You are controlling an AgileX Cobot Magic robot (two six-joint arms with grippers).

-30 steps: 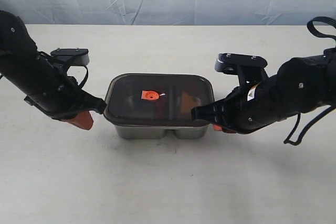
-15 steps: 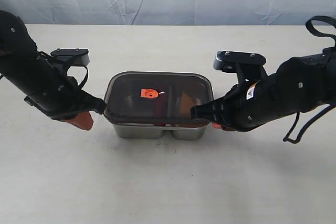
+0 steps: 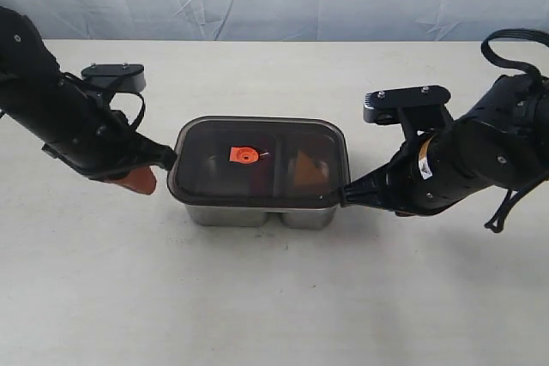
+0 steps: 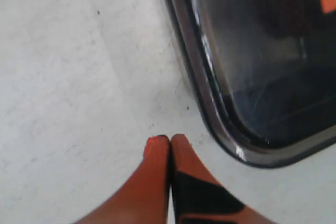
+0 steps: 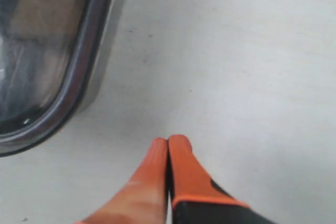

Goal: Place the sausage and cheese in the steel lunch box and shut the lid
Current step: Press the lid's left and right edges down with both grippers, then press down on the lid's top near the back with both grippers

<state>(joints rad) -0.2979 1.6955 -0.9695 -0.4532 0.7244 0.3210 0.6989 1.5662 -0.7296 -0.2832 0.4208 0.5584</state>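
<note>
Closing step: lid (image 3: 262, 165) is sitting on steel lunch box (image 3: 257, 214), frame centre. My left pincer (image 4: 170, 141) and right pincer (image 5: 168, 141) are hovering beside it, pressed together, empty. Next, probably: pressing lid edges down evenly.

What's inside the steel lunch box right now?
Under the smoky lid, the cheese shows as an orange wedge in the steel lunch box compartment toward the right arm. A dim reddish shape by the divider may be the sausage; tint hides detail.

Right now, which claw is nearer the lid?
Left. The left claw sits shut just off a corner of the lid; the right claw, also shut, is off the opposite end with a wider gap.
</note>
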